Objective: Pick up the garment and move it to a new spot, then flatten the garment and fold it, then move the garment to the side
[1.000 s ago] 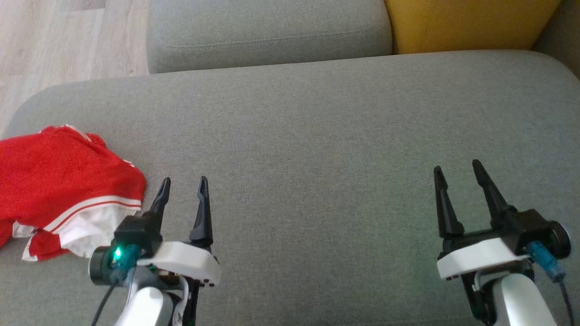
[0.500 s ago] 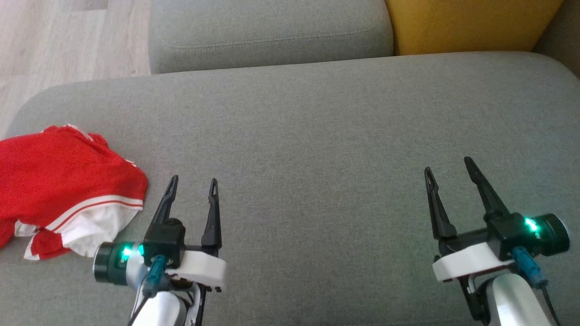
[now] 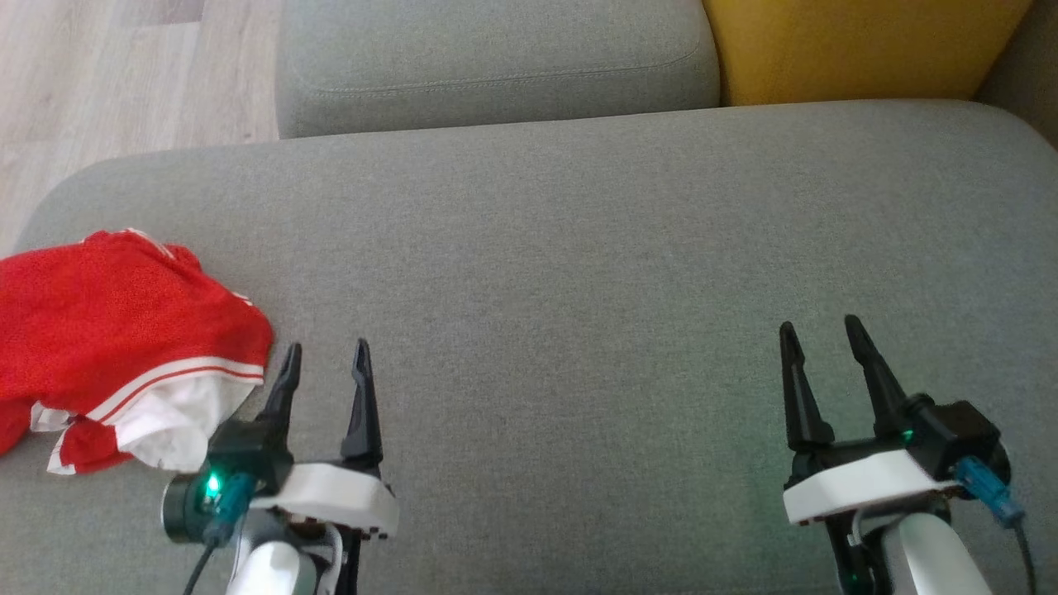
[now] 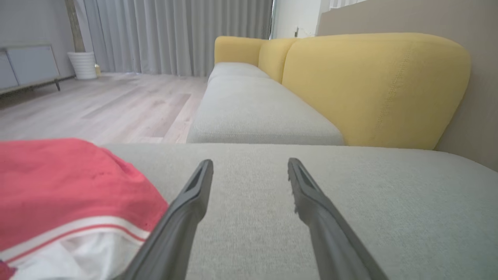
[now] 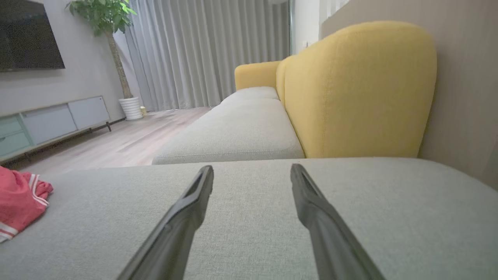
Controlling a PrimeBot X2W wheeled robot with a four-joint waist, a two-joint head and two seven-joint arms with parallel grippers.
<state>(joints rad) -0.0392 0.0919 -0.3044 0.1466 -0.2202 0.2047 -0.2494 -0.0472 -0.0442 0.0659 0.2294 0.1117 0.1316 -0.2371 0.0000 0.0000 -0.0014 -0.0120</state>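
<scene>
The garment (image 3: 107, 330) is a crumpled red top with white stripes and white lining, lying at the left end of the grey sofa seat (image 3: 579, 264). It also appears at lower left in the left wrist view (image 4: 62, 194) and far left in the right wrist view (image 5: 19, 202). My left gripper (image 3: 325, 354) hovers open just right of the garment, apart from it, nothing between its fingers. At the lower right, my right gripper (image 3: 818, 330) stands open and empty over bare cushion.
A second grey seat cushion (image 3: 496, 58) lies beyond, with a yellow backrest (image 3: 860, 45) at the far right. Wood floor (image 3: 124, 74) lies past the seat's left edge. A TV cabinet (image 5: 50, 120) and potted plant (image 5: 105, 15) stand across the room.
Both grippers have drawn back toward me, lower in the head view, and stayed open. The garment has not moved; the camera shifted slightly.
</scene>
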